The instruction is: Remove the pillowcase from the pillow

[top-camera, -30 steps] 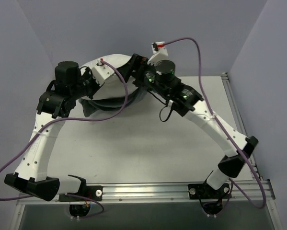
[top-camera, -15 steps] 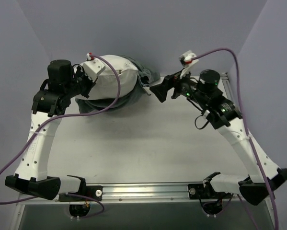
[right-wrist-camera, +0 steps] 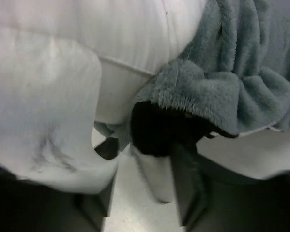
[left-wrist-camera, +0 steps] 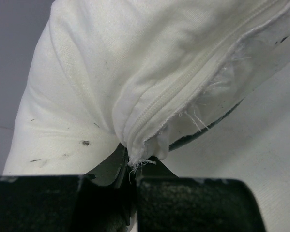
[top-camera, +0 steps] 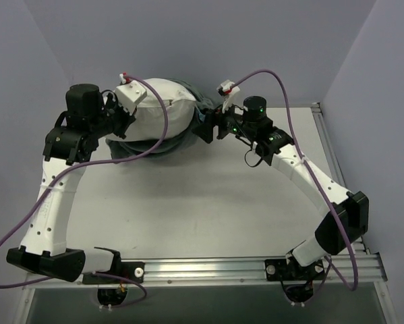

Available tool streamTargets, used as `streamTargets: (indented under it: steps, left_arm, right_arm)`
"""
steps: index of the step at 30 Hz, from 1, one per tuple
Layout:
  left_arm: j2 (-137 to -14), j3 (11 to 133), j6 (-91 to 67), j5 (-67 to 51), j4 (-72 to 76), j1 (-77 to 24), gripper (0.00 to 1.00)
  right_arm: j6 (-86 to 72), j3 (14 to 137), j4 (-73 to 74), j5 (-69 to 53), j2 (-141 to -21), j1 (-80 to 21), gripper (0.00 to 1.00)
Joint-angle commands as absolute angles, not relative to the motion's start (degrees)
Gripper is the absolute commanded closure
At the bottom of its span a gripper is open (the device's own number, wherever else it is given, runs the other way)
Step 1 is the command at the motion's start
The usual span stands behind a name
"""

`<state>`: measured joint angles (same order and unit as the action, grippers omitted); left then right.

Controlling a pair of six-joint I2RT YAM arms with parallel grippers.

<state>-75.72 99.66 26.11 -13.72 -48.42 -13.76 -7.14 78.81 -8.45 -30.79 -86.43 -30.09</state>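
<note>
Your left gripper (top-camera: 119,116) sits against one end of the pillow (top-camera: 162,111), which bulges white straight ahead of its fingers. Your right gripper (top-camera: 205,128) faces it from the opposite end, its tip at the bunched grey-green pillowcase (top-camera: 191,93). More of that fabric lies beneath the pillow, between the two tools. The left gripper's jaws are shut, the right's about half open. The white table (top-camera: 188,196) lies behind both wrists.

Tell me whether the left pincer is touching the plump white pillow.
Touching. The left wrist view shows the left pincer shut on the zippered corner of the plump white pillow.
</note>
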Motion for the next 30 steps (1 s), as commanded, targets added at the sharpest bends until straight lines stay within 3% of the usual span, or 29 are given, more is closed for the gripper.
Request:
streamTargets:
  steps: [1,2,4,7,14,19,24,28,29,30]
  left_arm:
    - [-74.27,105.81,22.68,-16.95,-45.26,-13.54,0.98]
    - [-74.35,106.52,21.72,-17.66,-45.70,-13.54,0.98]
    - [-74.18,109.40,18.73,-19.77,-46.58,-13.54,0.98]
    - [-73.57,113.98,16.26,-20.92,-48.15,-13.54,0.98]
    - [-79.26,143.55,11.96,-22.93,-54.05,-10.99,0.98]
    - [-82.09,157.22,8.88,-23.03,-53.62,-7.30,0.98]
    - [-81.48,155.84,9.23,-23.55,-53.53,-6.33,0.98]
    - [-78.67,138.93,10.98,-25.48,-50.98,-6.42,0.98]
    - [-77.79,136.17,11.42,-25.58,-50.45,-6.42,0.98]
    - [-77.35,133.53,11.60,-25.32,-48.97,-6.50,0.98]
  right_arm:
    - [-12.21,79.89,-18.71,-33.31,-89.19,-30.41,0.63]
    - [-13.70,80.41,-19.07,-33.14,-89.82,-30.41,0.83]
    - [-14.06,80.95,-18.02,-31.74,-91.13,-30.41,1.00]
    - [-15.20,78.41,-18.10,-27.01,-90.62,-28.13,1.00]
    - [-25.66,71.63,-21.37,-16.29,-93.68,-20.92,1.00]
    - [-28.73,69.01,-18.11,-11.69,-99.39,-19.08,1.00]
    - [-29.27,64.52,-17.23,-10.81,-103.00,-18.19,1.00]
    - [-26.20,62.23,-17.06,-19.04,-102.14,-19.68,1.00]
    - [-24.45,62.75,-16.27,-20.38,-101.08,-19.69,0.97]
    - [-23.39,63.62,-14.78,-20.65,-98.38,-19.60,0.58]
